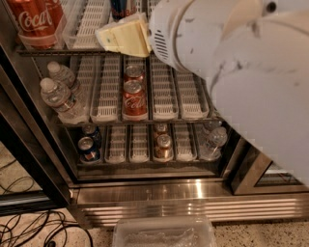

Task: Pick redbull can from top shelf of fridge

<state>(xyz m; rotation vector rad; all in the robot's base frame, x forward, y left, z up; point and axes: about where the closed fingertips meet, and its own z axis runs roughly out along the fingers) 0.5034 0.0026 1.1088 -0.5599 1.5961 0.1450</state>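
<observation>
The redbull can (122,6) stands at the top edge of the view on the top shelf (90,23); only its blue lower part with a bit of red shows. My gripper (123,36), a pale yellow piece at the end of the big white arm (231,53), hangs just in front of and below the can, at the shelf's front edge. The arm hides the right part of the fridge (145,193).
A large red Coca-Cola can (36,19) stands at the top left. The middle rack holds water bottles (60,99) and two small red cans (134,96). The bottom rack holds dark blue cans (89,147). A clear plastic bin (164,234) and cables (29,231) lie on the floor.
</observation>
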